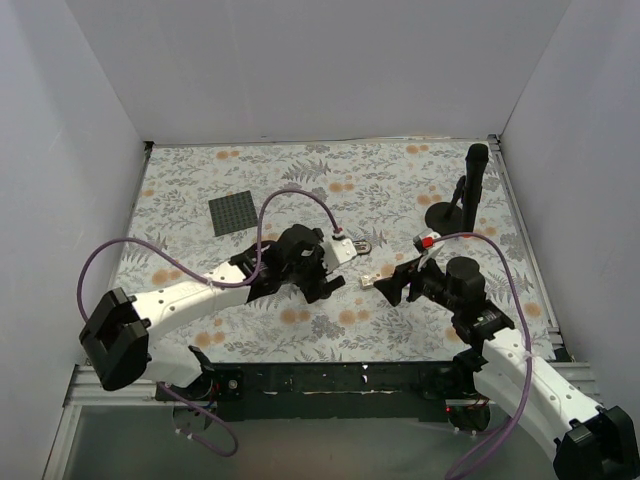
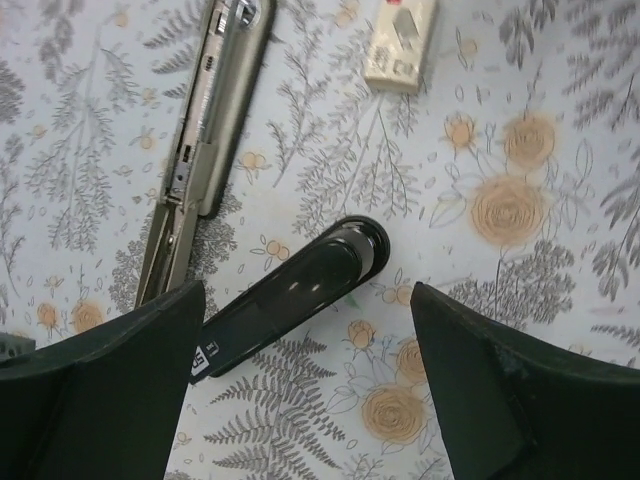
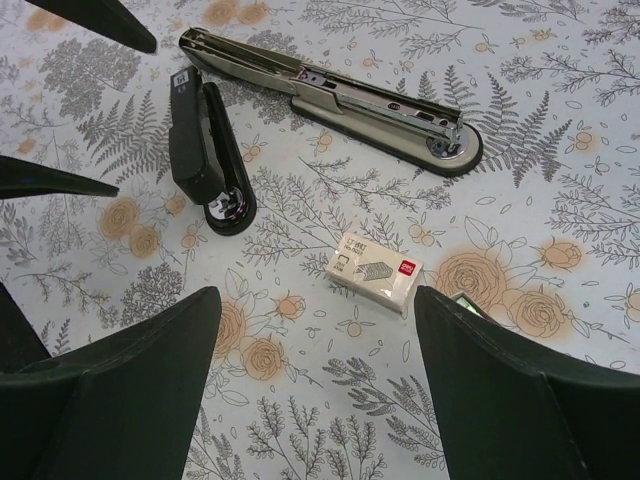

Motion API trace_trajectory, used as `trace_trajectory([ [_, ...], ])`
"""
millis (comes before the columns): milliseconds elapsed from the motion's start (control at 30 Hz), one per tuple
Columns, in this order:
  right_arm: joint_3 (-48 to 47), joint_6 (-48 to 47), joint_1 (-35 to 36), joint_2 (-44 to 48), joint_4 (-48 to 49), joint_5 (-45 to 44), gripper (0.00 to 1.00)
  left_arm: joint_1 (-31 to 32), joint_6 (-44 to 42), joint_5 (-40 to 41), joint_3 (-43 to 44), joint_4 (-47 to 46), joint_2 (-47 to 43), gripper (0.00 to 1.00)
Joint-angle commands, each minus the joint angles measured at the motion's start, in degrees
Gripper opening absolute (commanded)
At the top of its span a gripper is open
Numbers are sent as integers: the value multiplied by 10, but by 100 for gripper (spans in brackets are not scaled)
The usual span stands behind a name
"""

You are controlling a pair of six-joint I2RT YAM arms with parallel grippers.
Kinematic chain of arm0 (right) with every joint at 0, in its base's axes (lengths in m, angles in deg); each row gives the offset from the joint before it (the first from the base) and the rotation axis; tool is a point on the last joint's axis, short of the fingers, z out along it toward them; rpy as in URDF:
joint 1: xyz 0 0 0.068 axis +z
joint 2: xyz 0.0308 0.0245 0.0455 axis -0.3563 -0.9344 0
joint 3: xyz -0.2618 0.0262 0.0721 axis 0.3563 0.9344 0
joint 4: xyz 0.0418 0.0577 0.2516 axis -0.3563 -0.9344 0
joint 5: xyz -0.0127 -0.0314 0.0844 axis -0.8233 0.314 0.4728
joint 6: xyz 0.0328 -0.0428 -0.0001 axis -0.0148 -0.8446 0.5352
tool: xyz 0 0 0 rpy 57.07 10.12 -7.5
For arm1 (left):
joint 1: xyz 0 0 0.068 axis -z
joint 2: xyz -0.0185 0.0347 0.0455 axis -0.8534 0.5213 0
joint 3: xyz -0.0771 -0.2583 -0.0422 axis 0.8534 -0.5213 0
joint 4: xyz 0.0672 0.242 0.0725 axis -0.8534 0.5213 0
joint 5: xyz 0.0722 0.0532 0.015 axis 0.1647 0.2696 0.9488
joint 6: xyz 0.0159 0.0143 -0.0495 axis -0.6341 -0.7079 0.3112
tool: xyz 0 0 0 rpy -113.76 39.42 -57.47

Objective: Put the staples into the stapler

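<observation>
Grey-beige stapler (image 3: 340, 100) opened flat, staples box (image 3: 373, 272) near it (not touching), left gripper (image 2: 308, 295) wide open, right gripper (image 3: 318, 300) open also, both empty.

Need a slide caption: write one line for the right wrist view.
Open right gripper hovers over the whitish staple box, with the stapler lying opened out on the floral cloth beyond.

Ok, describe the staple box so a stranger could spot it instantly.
On the floral table cover, about mid-table, lies the grey-beige stapler, hinged wide open. Just on its near-edge side sits the staple box, touching nothing. Unlike the stapler, it is a tiny whitish carton printed with a staples picture and a red mark.
</observation>
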Motion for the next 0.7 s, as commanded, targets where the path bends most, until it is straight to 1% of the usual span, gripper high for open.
trace_trajectory([
  [0,6,-13,2,16,7,13,86,-34,-205,-137,21,43,48,81],
  [33,6,-14,2,15,5,14,86,-50,-210,-151,39,51,60,81],
  [100,6,-16,2,14,6,17,86,-59,-230,-171,56,80,99,80],
  [133,7,-16,2,14,6,19,86,-63,-230,-170,69,87,113,78],
  [167,7,-16,2,13,8,19,86,-63,-255,-170,74,102,123,74],
  [200,7,-16,2,13,9,20,86,-65,-261,-174,80,109,143,74],
  [433,9,-18,2,0,12,15,85,-68,-282,-196,104,119,198,64],
  [500,10,-18,2,-2,15,18,85,-68,-280,-211,115,126,207,58],
  [533,11,-18,2,-4,16,19,85,-68,-280,-217,120,130,217,51],
  [567,12,-18,2,-4,16,22,85,-68,-278,-223,124,137,220,49],
  [600,12,-18,2,-5,17,25,85,-68,-276,-226,130,141,222,44],
  [633,12,-18,2,-11,21,29,85,-68,-274,-229,133,146,224,36],
  [667,12,-18,2,-15,22,36,85,-68,-273,-238,135,151,223,32],
])
